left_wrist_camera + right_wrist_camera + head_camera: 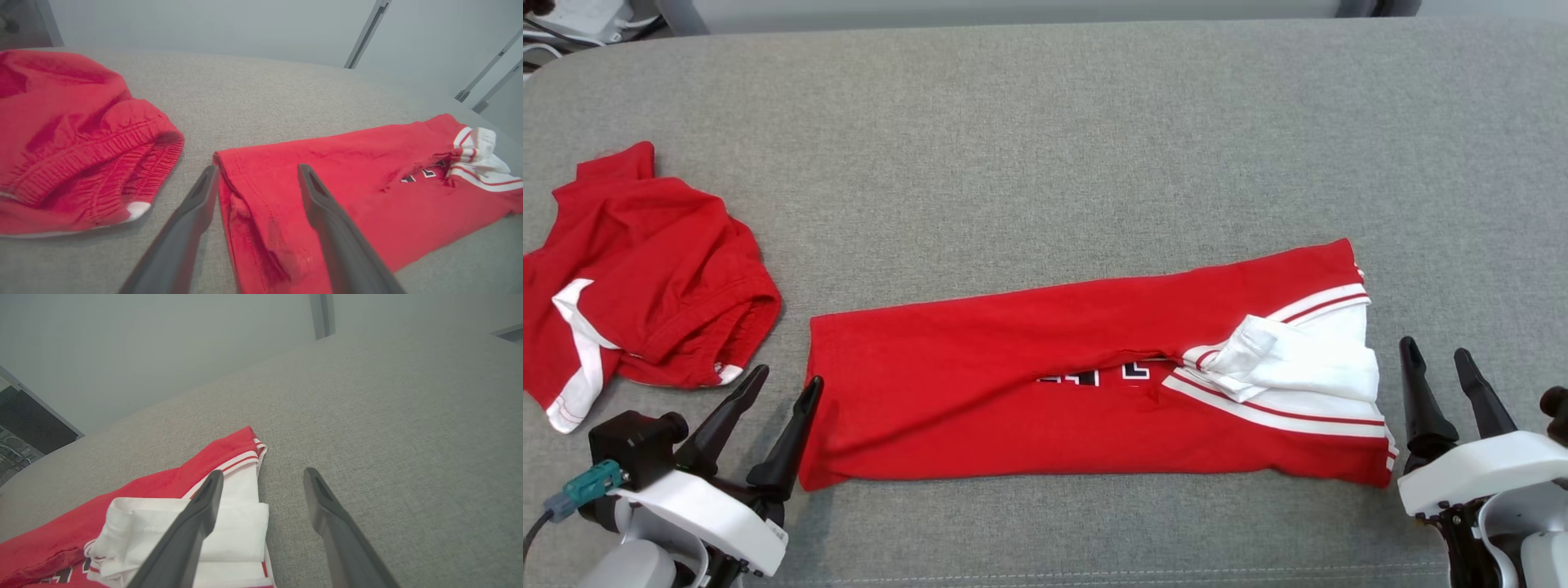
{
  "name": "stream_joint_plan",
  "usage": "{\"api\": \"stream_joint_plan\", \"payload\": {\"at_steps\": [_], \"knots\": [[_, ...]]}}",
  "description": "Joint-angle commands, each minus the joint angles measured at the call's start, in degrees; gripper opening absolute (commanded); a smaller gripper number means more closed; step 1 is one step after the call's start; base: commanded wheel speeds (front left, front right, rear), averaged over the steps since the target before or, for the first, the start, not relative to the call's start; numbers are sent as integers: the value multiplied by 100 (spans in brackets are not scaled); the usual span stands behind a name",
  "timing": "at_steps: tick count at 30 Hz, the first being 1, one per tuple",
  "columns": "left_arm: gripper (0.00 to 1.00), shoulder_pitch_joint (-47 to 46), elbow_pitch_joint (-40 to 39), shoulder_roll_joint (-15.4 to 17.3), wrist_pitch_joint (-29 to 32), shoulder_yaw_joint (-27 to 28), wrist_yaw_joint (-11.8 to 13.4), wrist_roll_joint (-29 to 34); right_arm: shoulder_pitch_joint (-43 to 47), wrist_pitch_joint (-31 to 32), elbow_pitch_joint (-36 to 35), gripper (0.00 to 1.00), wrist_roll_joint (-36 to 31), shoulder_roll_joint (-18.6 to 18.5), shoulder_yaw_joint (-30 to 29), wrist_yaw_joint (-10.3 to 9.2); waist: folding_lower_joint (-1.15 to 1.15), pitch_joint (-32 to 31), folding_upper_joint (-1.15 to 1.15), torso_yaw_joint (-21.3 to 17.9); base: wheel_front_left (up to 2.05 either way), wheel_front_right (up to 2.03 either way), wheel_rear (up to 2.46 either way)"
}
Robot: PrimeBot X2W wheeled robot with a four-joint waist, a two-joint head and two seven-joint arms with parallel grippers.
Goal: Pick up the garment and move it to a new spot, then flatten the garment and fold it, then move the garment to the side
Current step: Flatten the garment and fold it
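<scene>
The garment [1013, 384] is a red shirt with white striped sleeves. It lies folded into a long strip across the middle of the grey cushioned surface [1094, 147]. My left gripper [787, 377] stands open at the strip's left end, with nothing between its fingers. In the left wrist view the left gripper [258, 168] straddles the hem corner of the garment [347, 163]. My right gripper [1436, 349] is open just off the white sleeve end. In the right wrist view the right gripper [263, 473] sits beside the garment [163, 486], its left finger [196, 522] over the white sleeve.
A second red garment with white trim and an elastic waistband [654, 269] lies crumpled at the far left, close to my left gripper; the left wrist view shows this crumpled garment [73, 143] too. Bare grey fabric stretches behind and to the right of the strip.
</scene>
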Motion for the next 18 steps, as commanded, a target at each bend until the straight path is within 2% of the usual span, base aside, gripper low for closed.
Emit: {"api": "stream_joint_plan", "payload": {"at_steps": [1,6,18], "knots": [[100,-23,-83,132,-35,329,2,66,-145,-121,-60,100,-154,-62,112,23,0,-30,0,31,0,0,0],[100,256,-170,-67,-35,556,2,108,-341,-413,402,100,-186,-62,197,23,0,-23,0,175,0,0,0],[100,361,-491,150,-35,637,2,11,-837,-631,1603,100,-201,-62,368,23,0,267,0,508,0,0,0]]}}
